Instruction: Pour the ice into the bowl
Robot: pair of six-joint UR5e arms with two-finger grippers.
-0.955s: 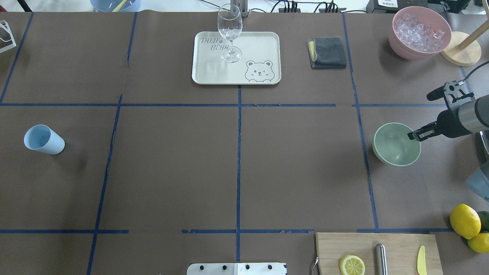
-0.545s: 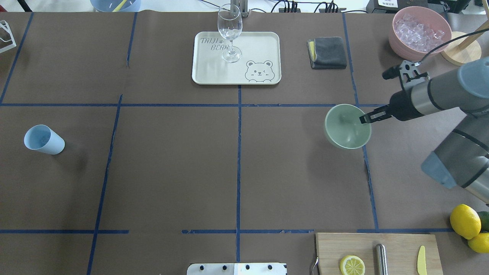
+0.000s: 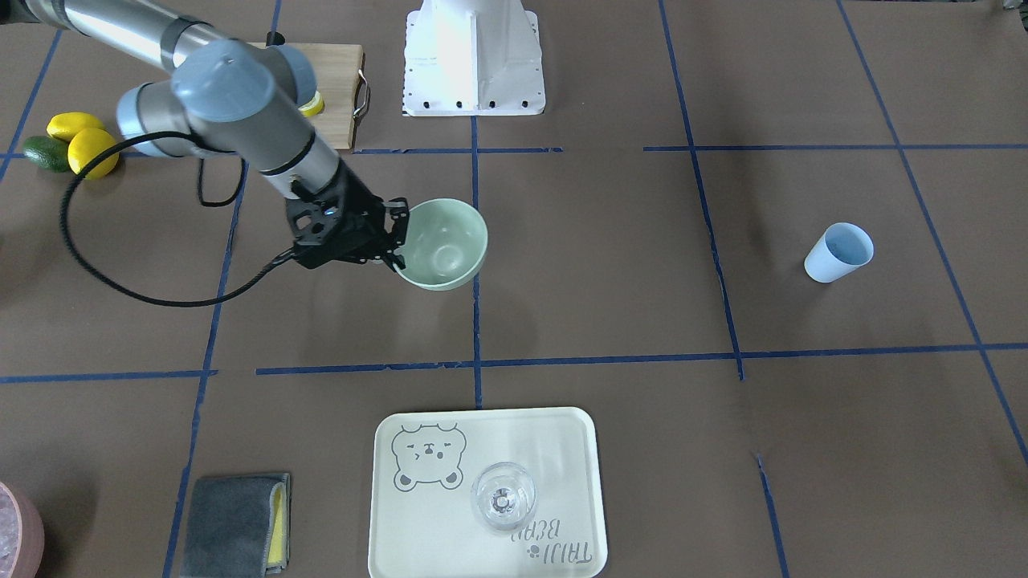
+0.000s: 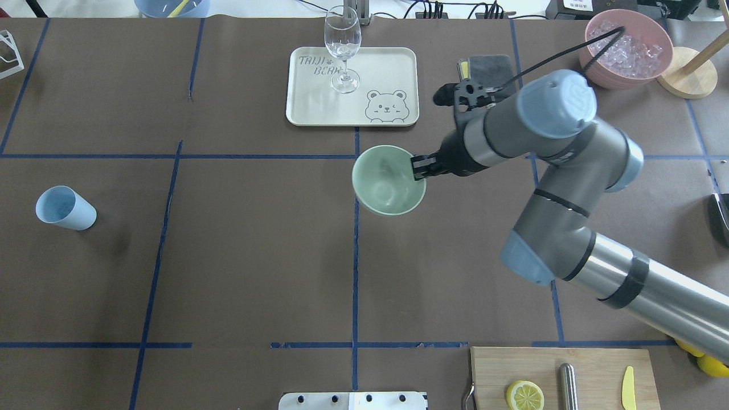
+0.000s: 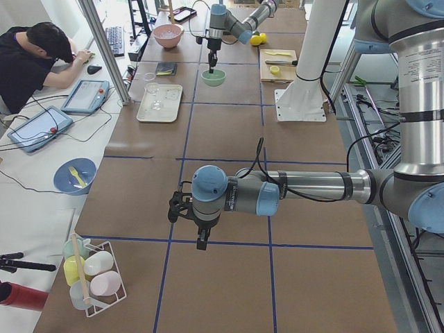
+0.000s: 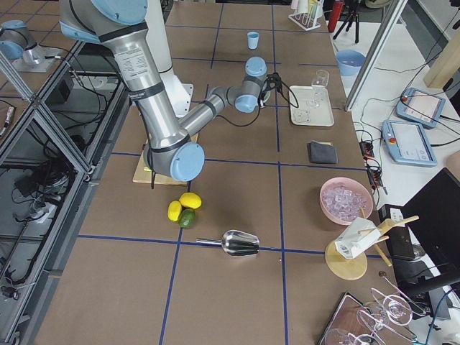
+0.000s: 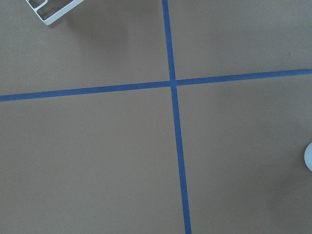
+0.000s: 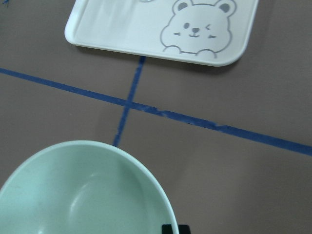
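My right gripper [image 4: 418,169] is shut on the right rim of the pale mint-green bowl [image 4: 387,185] and holds it, slightly tilted, over the table's centre line, just in front of the tray. The bowl [image 3: 446,241] looks empty, and the right wrist view shows its inside [image 8: 73,195]. The light blue cup [image 4: 65,208] stands far left. No ice shows in it. My left gripper [image 5: 201,243] hangs over bare table near the cup's end, seen only from the side, so I cannot tell its state.
A cream bear tray [image 4: 393,68] holding a wine glass [image 4: 343,48] lies behind the bowl. A grey cloth [image 4: 490,71] and a pink container [image 4: 626,48] of whitish pieces are back right. A cutting board [image 4: 564,378] with a lemon half is front right.
My right arm has carried the bowl leftward, from the table's right side to the centre line. The cup and the tray have not moved.
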